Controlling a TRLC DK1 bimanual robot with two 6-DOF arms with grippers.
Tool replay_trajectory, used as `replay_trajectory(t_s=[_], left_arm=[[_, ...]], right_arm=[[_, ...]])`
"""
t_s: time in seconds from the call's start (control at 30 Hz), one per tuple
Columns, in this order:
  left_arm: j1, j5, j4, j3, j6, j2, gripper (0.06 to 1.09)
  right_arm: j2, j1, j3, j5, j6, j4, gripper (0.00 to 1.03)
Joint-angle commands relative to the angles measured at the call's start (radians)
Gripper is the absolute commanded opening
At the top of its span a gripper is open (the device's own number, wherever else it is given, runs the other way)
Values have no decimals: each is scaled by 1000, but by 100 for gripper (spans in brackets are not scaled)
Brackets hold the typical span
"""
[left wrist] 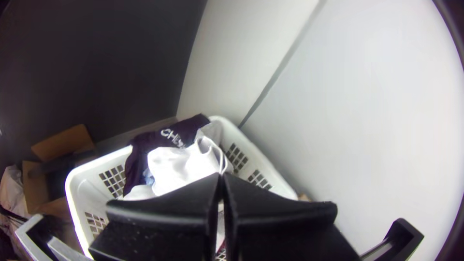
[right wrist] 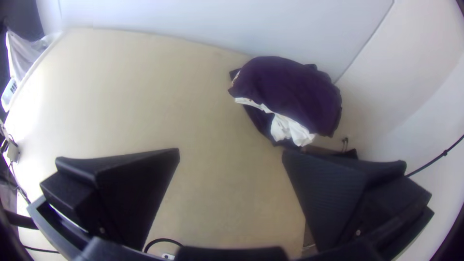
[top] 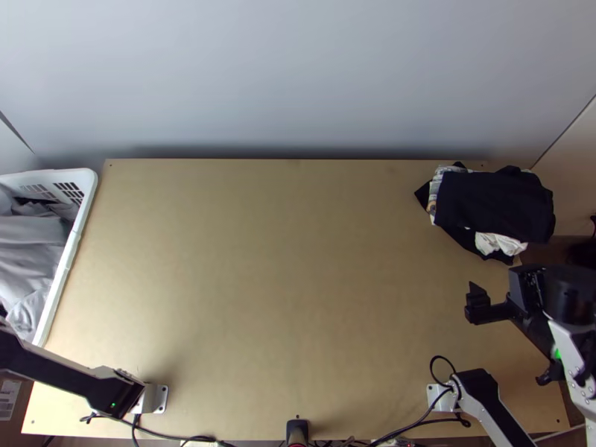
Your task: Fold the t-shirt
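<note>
White cloth (top: 28,257) lies bunched in the basket at the table's left; whether it is a t-shirt I cannot tell. In the left wrist view the white cloth (left wrist: 181,164) rises in creases to my left gripper (left wrist: 222,175), which is shut on it. The rest of the cloth lies over other clothes, partly hidden by the fingers. My right gripper (top: 510,343) stands open over the table's right side, below the pile of clothes. In the right wrist view, nothing is between the fingertips of my right gripper (right wrist: 231,153).
A white basket (top: 73,249) holds more clothes, including a dark printed one (left wrist: 162,137). Dark and white clothes (top: 495,205) are stacked at the table's back right corner. Bare wood (top: 283,276) spans the table's middle. Cables run along the near edge.
</note>
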Motion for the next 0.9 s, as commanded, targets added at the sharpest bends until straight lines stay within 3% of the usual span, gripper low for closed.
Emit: replay_trajectory(t_s=[0.0, 0.47, 0.7, 0.87], left_arm=[[-10, 164, -26, 0, -20, -266, 10], [-303, 175, -17, 0, -105, -648, 10], [-745, 175, -69, -8, -117, -714, 9], [-1058, 175, -76, -14, -241, -713, 9]], right_arm=[[-38, 45, 41, -7, -1, -3, 99], [-98, 51, 63, -29, 14, -6, 99], [-105, 49, 75, -35, 17, -8, 99], [-104, 40, 89, -47, 23, -14, 99]])
